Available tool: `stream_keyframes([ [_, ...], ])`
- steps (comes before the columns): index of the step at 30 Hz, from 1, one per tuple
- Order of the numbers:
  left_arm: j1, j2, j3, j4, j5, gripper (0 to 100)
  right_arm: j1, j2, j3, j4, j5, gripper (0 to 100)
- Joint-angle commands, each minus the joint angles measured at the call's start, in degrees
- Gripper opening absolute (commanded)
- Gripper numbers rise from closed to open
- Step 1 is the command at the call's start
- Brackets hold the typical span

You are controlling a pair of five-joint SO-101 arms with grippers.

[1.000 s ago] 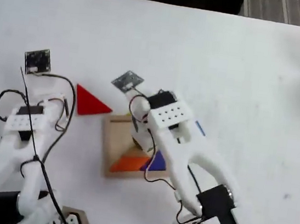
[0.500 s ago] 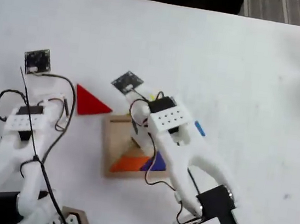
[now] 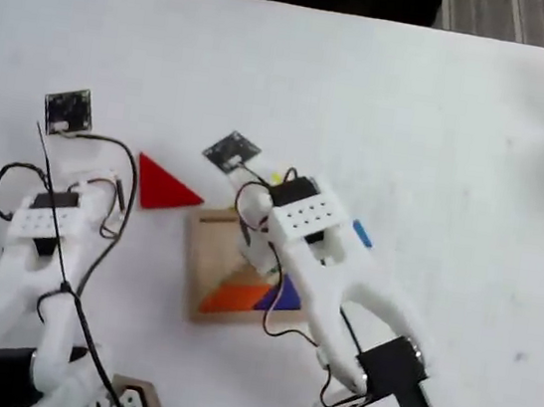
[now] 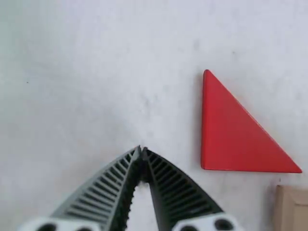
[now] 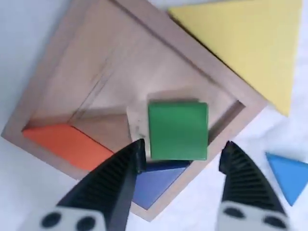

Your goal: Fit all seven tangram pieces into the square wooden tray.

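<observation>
Now the green square [image 5: 178, 130] lay inside the tray [image 5: 39, 82], in the corner nearest the yellow triangle [image 5: 245, 43]. Its near edge met the indigo piece [image 5: 156, 183], and the orange piece [image 5: 67, 144] sat further along the same side. Whether the square was fully flat on the tray floor, we could not tell.

The right gripper [image 5: 183, 154] hung over it with its fingers spread wider than the square, one on each side. One tip came close beside an edge, but neither pinched it, and the gripper held nothing. We judged the square to be placed, or very nearly so, which made four pieces in the tray. The yellow triangle lay just beyond the tray's rim, and the light-blue triangle [image 5: 288, 175] lay near it on the table [image 3: 444, 116].

Further out, the red triangle [image 4: 231, 134] lay on the table by another corner of the tray. The left gripper [image 4: 141, 153] was beside it with its fingers closed together on nothing. So at least three pieces were left to fit.

Against the high view a second earlier, the right arm [image 3: 342, 283] had shifted slightly over the tray, and a sliver of the yellow triangle had come into sight past its wrist. Since the half-second frame it had barely moved. The left arm [image 3: 44, 224] and the red triangle had kept their places throughout.
</observation>
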Motion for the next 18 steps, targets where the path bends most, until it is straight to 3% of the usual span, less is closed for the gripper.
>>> stream_keyframes([
  [1, 0.5, -0.4, 0.0, -0.2, -0.4, 2, 0.2, -3.3, -3.2, 4.8, 0.1, 22.6],
  [6, 0.7, -0.4, 0.0, -0.2, -0.4, 2, 5.1, -3.3, -5.3, 10.8, 0.0, 20.7],
  [10, 0.9, -0.4, -0.3, -0.2, -0.2, 2, 11.3, -3.3, -5.2, 12.3, 0.0, 2.1],
  [18, 6.5, -0.5, 0.0, 0.0, -0.1, 2, 19.0, -3.3, 0.5, 10.9, 0.0, 1.9],
])
